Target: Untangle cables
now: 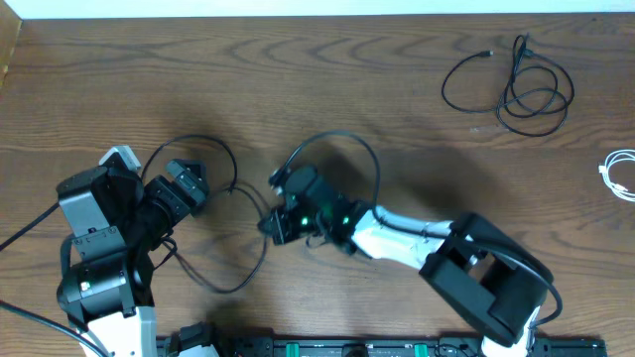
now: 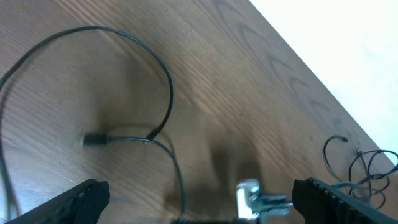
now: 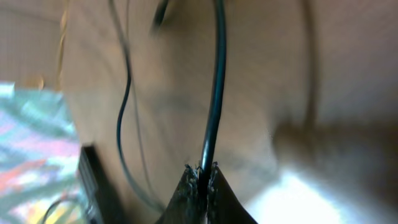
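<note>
A thin black cable (image 1: pixel 234 174) lies in loose loops across the middle of the wooden table. My right gripper (image 1: pixel 277 220) is down on it, and the right wrist view shows the jaws (image 3: pixel 203 175) shut on the black cable (image 3: pixel 216 81), which runs straight up out of them. My left gripper (image 1: pixel 189 184) hovers open just left of there. In its wrist view the wide-apart fingers (image 2: pixel 74 200) frame a cable loop (image 2: pixel 169 87) and a small plug end (image 2: pixel 94 139). A separate black cable coil (image 1: pixel 523 91) and a white cable (image 1: pixel 621 175) lie at the far right.
The table's pale back edge (image 1: pixel 317 8) runs along the top. Dark equipment (image 1: pixel 377 347) lines the front edge. The right arm's white and black links (image 1: pixel 466 263) stretch from the front right toward the middle.
</note>
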`<action>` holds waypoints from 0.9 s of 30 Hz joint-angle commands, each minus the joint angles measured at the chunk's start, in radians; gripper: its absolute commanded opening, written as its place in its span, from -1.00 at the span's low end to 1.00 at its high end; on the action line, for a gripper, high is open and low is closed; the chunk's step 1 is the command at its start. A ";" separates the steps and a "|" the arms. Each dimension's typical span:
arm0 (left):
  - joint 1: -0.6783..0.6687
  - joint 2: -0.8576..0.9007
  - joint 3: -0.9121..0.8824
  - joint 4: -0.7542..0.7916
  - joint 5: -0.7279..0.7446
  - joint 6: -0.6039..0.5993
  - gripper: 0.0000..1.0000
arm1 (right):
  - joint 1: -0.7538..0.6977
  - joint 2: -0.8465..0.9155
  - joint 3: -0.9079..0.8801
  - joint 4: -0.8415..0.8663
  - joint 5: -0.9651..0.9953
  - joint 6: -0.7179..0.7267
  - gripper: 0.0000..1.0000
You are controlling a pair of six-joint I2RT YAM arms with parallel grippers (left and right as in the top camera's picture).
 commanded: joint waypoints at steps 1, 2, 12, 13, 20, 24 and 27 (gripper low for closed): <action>0.005 0.010 0.021 -0.003 -0.006 -0.005 0.96 | -0.101 -0.010 0.072 -0.041 0.097 -0.124 -0.98; 0.005 0.013 0.021 -0.003 -0.006 -0.005 0.96 | -0.137 -0.010 0.097 -0.068 0.103 -0.155 -0.98; 0.005 0.046 0.021 -0.003 -0.006 -0.005 0.96 | -0.503 -0.010 0.491 -0.389 0.346 -0.566 -0.98; 0.005 0.050 0.021 -0.003 -0.006 -0.005 0.96 | -0.533 -0.010 0.523 -0.402 0.385 -0.590 -0.98; 0.005 0.077 0.021 -0.003 -0.006 -0.005 0.96 | -0.735 -0.010 0.711 -0.445 0.471 -0.682 -0.98; 0.005 0.095 0.021 -0.003 -0.006 -0.005 0.96 | -0.813 -0.010 0.776 -0.445 0.472 -0.724 -0.99; 0.005 0.109 0.021 -0.003 -0.006 -0.005 0.96 | -0.843 -0.010 0.797 -0.444 0.438 -0.732 -0.99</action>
